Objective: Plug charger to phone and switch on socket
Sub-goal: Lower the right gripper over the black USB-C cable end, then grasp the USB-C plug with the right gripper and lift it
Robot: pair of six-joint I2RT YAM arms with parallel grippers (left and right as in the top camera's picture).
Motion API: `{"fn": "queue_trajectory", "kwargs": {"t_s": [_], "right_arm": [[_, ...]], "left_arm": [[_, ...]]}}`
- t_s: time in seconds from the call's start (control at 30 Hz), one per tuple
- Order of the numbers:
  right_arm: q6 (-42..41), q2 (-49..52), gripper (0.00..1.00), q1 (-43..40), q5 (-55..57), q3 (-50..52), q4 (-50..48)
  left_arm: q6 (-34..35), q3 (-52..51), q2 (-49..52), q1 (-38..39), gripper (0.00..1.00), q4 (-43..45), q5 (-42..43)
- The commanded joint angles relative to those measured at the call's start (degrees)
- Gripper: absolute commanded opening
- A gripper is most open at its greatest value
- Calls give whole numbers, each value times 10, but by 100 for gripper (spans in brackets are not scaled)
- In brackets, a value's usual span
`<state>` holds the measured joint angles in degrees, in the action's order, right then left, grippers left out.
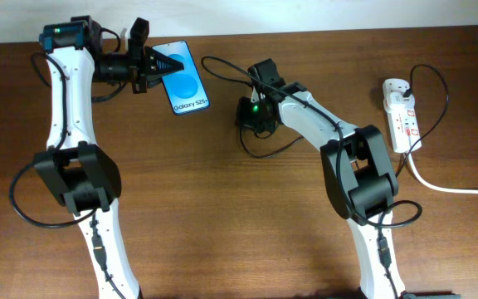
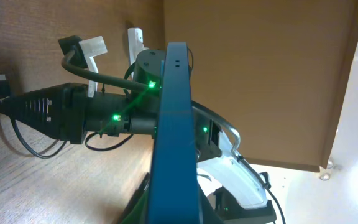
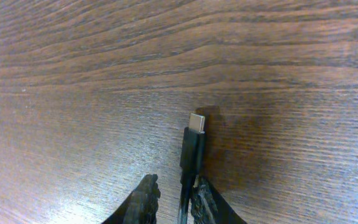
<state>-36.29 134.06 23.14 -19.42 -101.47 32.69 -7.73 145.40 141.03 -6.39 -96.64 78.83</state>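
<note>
The phone, lit blue with dark "Galaxy" text, sits at the back left of the table with my left gripper shut on its left end. In the left wrist view the phone stands edge-on as a blue slab that hides my fingertips. The charger is a thin black cable curling across the table's middle. Its plug lies on the wood, metal tip pointing away. My right gripper straddles the cable just behind the plug. The cable touches the right finger, with a gap to the left one. The socket lies far right.
A thick white cord runs from the socket off the right edge. Black cable loops lie under the right arm's wrist. In the left wrist view the right arm shows beyond the phone, over brown wood.
</note>
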Motion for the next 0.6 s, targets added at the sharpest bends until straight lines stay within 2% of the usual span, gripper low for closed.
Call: {"fn": "queue_trajectory", "kwargs": {"t_s": [0.0, 0.03, 0.07, 0.23, 0.57], "right_arm": [[-3, 30, 15, 1, 15, 0, 5], [7, 29, 7, 0, 5, 0, 5], [26, 26, 4, -2, -11, 0, 5], [103, -26, 4, -12, -43, 0, 24], [196, -240, 4, -66, -172, 0, 104]], "left_arm": [[-10, 16, -6, 1, 0, -1, 17], [-10, 16, -6, 1, 0, -1, 17], [-10, 16, -6, 1, 0, -1, 17], [-22, 16, -6, 1, 0, -1, 17], [-53, 16, -6, 12, 0, -1, 18]]}}
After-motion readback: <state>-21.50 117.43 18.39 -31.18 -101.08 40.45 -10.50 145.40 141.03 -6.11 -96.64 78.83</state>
